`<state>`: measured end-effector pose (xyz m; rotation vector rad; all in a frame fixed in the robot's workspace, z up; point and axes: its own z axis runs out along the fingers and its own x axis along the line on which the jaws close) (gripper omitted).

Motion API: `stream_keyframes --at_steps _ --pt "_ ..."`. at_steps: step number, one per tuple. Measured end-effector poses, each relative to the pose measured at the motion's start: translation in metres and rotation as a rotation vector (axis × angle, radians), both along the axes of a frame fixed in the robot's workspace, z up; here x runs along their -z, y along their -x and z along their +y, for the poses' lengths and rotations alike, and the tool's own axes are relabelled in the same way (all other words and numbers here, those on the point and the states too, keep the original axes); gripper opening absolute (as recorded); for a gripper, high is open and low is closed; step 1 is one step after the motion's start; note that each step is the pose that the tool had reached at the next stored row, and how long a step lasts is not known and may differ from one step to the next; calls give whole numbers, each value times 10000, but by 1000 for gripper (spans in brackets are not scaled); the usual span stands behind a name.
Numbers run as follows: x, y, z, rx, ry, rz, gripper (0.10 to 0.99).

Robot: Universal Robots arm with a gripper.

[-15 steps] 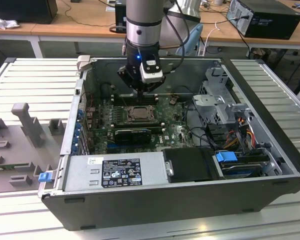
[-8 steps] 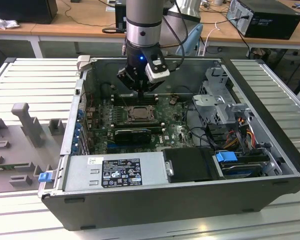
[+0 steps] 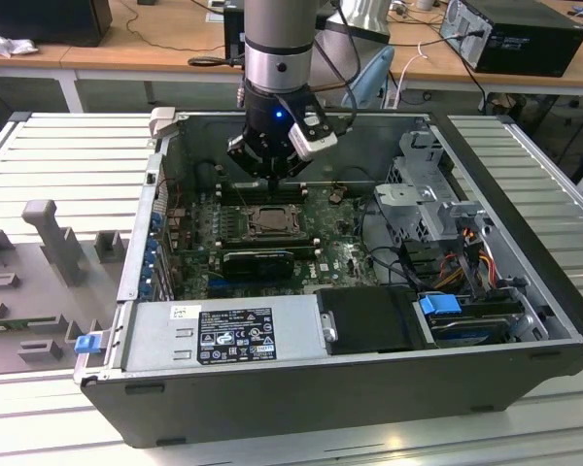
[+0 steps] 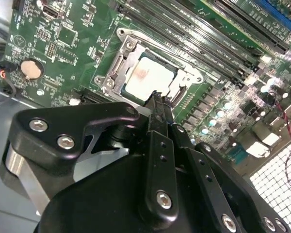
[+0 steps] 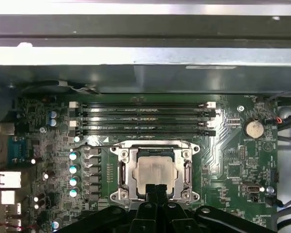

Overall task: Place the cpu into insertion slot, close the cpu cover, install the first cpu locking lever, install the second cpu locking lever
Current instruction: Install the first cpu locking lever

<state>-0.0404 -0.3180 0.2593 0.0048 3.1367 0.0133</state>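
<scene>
Gripper (image 4: pixel 156 103) fingers pressed together w/ nothing held, tips at edge of insertion slot (image 5: pixel 114 196). Cpu (image 5: pixel 155 170) already seated there, mid motherboard (image 5: pixel 223 165) by RAM slots (image 5: pixel 145 119). Cpu cover (image 5: pixel 132 165) looks down; levers: can't tell.

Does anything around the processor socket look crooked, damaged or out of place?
Nothing stands out. The chip lies square in its socket, the metal frame flat around it; the pincer is at its edge.
</scene>
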Motion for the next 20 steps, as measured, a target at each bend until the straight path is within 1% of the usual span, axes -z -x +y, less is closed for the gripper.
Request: stream_keyframes --at_steps 7,10,11,14,16,20 --pt "6 249 0 -13 -17 -2 106" --pt "12 391 0 -14 -31 -10 106" --pt "17 479 2 -14 -36 -18 106" --pt "25 604 15 -14 -40 -21 106" --pt "31 648 35 -14 -52 -20 106" --pt "40 683 89 -27 -89 -21 106"
